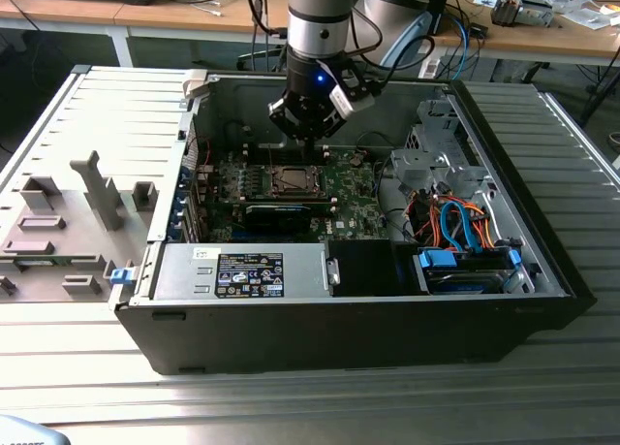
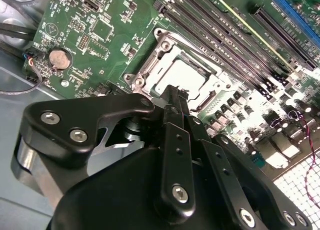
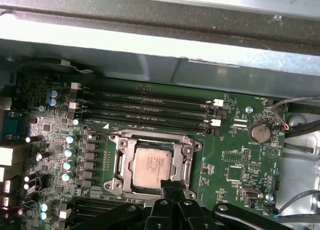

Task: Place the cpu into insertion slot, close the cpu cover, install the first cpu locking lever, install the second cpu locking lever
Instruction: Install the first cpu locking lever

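Note:
The cpu (image 3: pixel 152 166), a silver-grey square, lies in the insertion slot (image 3: pixel 118 184) on the green motherboard (image 3: pixel 235 155). The cpu cover (image 3: pixel 125 157), a silver frame, lies flat around it, and the chip (image 2: pixel 182 75) shows through the frame's (image 2: pixel 150 64) window. My gripper (image 3: pixel 172 186) is shut with nothing between its black fingers (image 2: pixel 172 135). Its tip hangs just above one edge of the slot (image 1: pixel 291 180). In the exterior view the gripper (image 1: pixel 308 133) hovers over the board inside the open computer case. Whether the thin locking levers are latched I cannot tell.
Long black memory slots (image 3: pixel 150 107) run beside the socket, and a coin battery (image 3: pixel 260 133) sits further along. The case's metal wall (image 1: pixel 232 111) rises behind the board. A drive cage (image 1: pixel 441 154), orange and blue cables (image 1: pixel 455 227) and a power supply (image 1: pixel 247 270) crowd the case.

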`<action>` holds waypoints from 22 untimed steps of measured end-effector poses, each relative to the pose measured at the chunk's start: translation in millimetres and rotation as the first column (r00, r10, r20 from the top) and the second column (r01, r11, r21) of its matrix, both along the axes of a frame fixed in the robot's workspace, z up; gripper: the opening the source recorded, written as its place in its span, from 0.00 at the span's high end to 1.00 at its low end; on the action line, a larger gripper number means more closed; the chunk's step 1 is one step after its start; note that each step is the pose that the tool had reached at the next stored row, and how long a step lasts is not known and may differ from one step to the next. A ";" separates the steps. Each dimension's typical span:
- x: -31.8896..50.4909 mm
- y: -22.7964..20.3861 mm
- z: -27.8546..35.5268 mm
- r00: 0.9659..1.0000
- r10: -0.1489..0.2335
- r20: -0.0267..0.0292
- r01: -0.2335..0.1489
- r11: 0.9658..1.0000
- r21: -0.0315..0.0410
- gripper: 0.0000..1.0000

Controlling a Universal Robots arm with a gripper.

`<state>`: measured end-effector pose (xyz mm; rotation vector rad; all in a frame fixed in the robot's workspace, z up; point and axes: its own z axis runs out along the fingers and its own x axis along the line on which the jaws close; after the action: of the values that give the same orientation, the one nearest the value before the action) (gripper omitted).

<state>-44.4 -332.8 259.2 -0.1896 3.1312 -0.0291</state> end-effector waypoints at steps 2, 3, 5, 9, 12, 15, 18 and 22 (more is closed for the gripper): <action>0.0 0.7 0.4 1.000 0.000 0.000 0.000 1.000 0.000 0.89; 0.0 0.9 0.6 1.000 0.000 0.000 0.000 1.000 0.000 0.89; 0.0 1.2 0.9 1.000 0.000 0.000 0.000 1.000 0.000 0.89; 0.6 1.3 1.5 1.000 0.000 0.000 0.000 1.000 0.000 0.89; -0.7 1.3 1.5 1.000 0.000 0.000 0.000 1.000 0.000 0.89; -1.6 1.3 1.5 1.000 0.000 0.000 0.000 1.000 0.000 0.89; -2.6 1.3 1.5 1.000 0.000 0.000 0.000 1.000 0.000 0.89; -6.7 1.3 1.5 1.000 0.000 0.000 0.000 1.000 0.000 0.89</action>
<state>-51.0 -331.5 260.6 -0.1894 3.1312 -0.0289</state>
